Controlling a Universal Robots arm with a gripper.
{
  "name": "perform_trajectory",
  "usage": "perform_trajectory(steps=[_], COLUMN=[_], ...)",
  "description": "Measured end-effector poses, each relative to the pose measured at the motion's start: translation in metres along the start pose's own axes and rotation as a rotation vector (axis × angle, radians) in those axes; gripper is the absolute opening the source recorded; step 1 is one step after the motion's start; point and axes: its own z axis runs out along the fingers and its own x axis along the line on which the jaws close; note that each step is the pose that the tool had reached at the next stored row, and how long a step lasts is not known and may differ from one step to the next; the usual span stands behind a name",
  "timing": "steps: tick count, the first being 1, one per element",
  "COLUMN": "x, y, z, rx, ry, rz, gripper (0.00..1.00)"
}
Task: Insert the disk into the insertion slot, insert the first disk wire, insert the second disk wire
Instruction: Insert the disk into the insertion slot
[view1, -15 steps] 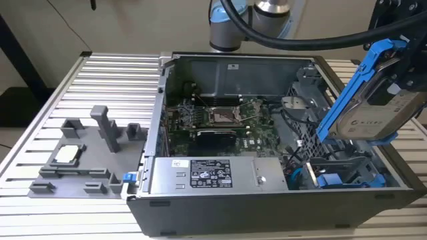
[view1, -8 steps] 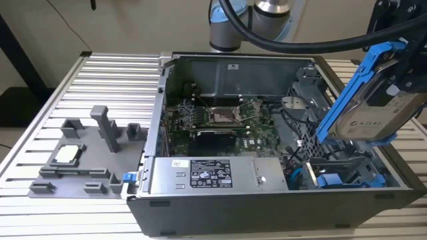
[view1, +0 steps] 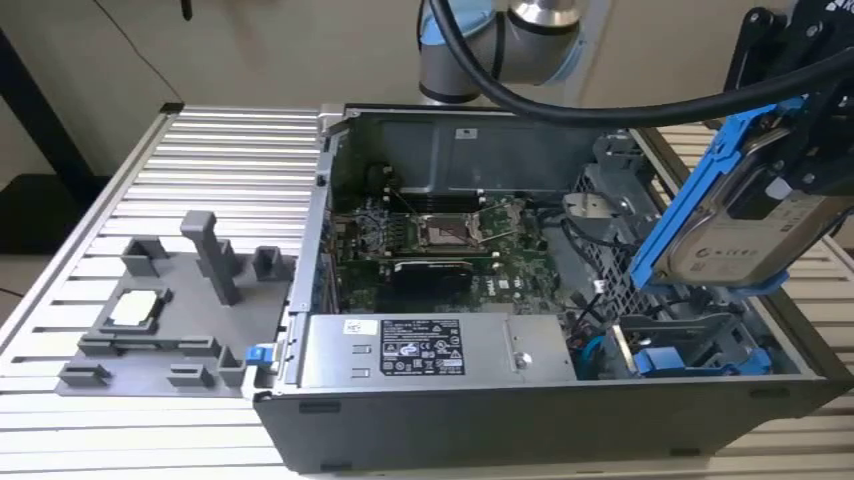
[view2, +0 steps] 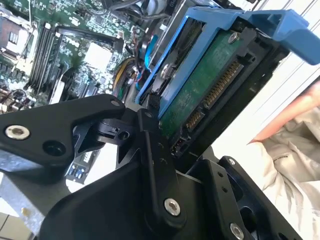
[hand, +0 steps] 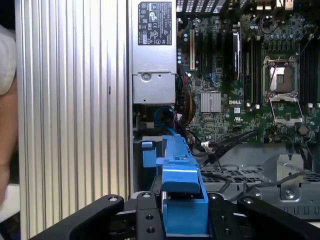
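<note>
Gripper (hand: 183, 216) clamped on disk (view1: 742, 215), held tilted above case (view1: 534, 425) corner at exterior view's right, angled for insertion slot (view1: 683, 350) below, not in yet

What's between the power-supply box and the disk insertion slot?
A tangle of cables, blue and black, fills the gap between power-supply box and insertion slot, in the exterior view.

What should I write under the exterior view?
The gripper holds the blue-framed disk tilted above the open computer case.
</note>
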Motion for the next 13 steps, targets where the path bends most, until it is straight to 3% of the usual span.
perform_trajectory(steps=[13], x=[0.0], y=[-0.0025], z=[0.013], rx=[0.0], ry=[-0.0002], rz=[0.0], gripper=[0.33])
